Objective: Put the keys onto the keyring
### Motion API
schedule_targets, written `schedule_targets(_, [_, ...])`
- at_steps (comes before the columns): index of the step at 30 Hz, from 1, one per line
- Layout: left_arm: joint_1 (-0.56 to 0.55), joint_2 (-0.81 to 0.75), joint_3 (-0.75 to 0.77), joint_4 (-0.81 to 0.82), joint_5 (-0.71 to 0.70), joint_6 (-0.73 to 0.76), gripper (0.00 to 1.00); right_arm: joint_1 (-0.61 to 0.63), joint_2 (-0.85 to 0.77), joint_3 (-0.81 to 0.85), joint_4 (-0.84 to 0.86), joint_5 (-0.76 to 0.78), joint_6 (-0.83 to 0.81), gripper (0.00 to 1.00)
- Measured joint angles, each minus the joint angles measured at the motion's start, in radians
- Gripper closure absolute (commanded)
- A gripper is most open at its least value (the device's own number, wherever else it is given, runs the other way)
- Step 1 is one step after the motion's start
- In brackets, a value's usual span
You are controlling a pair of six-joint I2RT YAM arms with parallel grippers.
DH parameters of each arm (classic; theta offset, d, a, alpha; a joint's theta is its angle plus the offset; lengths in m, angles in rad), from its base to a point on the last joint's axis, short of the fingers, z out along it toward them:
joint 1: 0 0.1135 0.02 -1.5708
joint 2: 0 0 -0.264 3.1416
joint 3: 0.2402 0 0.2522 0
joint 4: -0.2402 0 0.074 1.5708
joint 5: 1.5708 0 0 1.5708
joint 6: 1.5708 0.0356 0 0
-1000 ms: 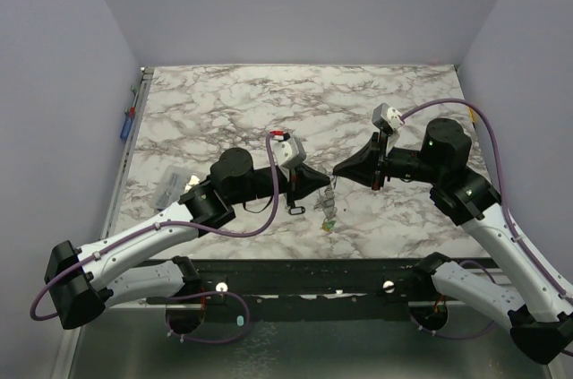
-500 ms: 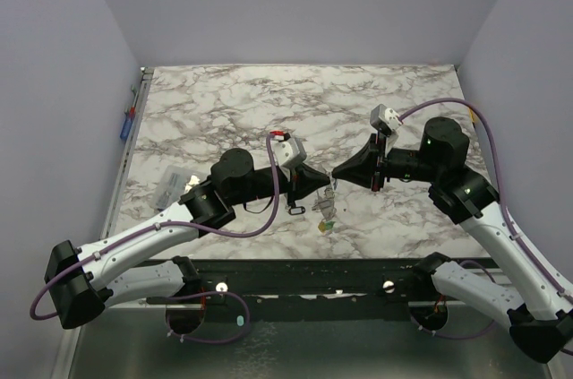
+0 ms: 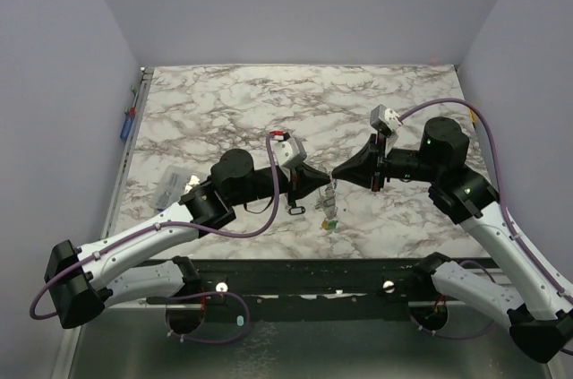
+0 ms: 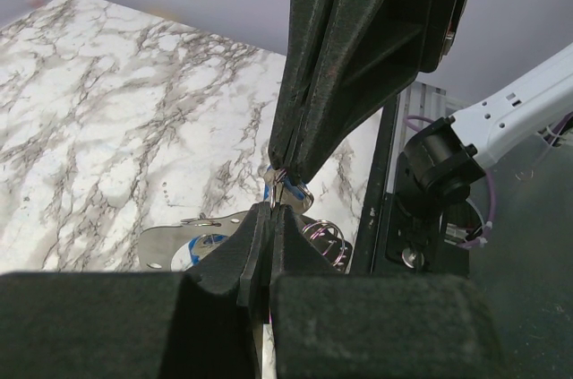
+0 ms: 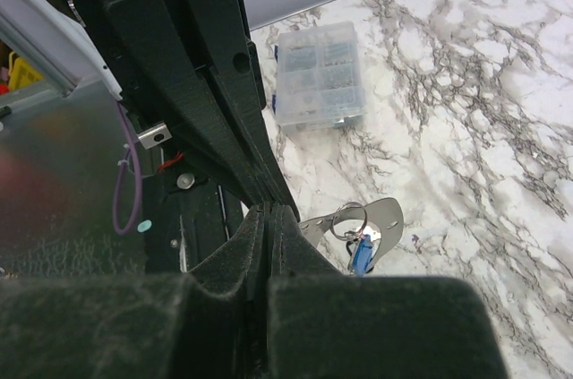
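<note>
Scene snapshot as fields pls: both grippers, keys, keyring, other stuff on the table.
left gripper: shut, tip to tip with the right one above the marble table
right gripper: shut
pinched item: metal keyring
small keys with blue and green tags: clustered just below the tips
keyring: at the gripper tips, with the keys
small black oval ring: on the table beside the left gripper
clear plastic box: left side, apart

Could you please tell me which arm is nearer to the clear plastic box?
Left. The left arm has its wrist just beside the box; the right arm is far off, on the opposite side.
</note>
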Motion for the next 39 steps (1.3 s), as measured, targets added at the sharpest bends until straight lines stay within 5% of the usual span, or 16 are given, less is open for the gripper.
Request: schedule_targets(39, [0.000,-0.008,-0.006,0.022,-0.011,0.011,1.00,0.003,0.018,0.000,0.001,0.154,0.140,0.99])
